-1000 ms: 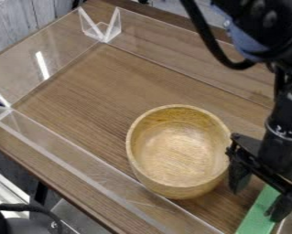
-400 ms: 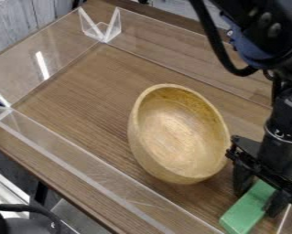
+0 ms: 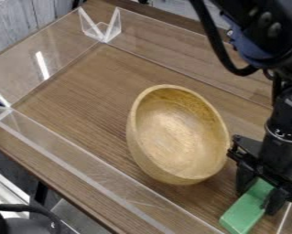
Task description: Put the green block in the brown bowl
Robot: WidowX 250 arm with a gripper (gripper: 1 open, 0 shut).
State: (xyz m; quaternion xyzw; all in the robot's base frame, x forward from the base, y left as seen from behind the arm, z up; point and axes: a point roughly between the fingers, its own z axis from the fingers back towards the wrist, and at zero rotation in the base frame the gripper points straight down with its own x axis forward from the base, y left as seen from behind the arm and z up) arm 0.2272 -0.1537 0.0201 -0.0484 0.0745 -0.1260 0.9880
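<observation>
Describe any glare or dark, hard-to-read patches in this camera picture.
Camera view: whitish glare streaks the brown wooden table's left side; the round tan wooden bowl looks evenly lit; the black pincer's details sink into darkness.

From my station I can't read any text, label, brand, number or sign anywhere in this view.
</observation>
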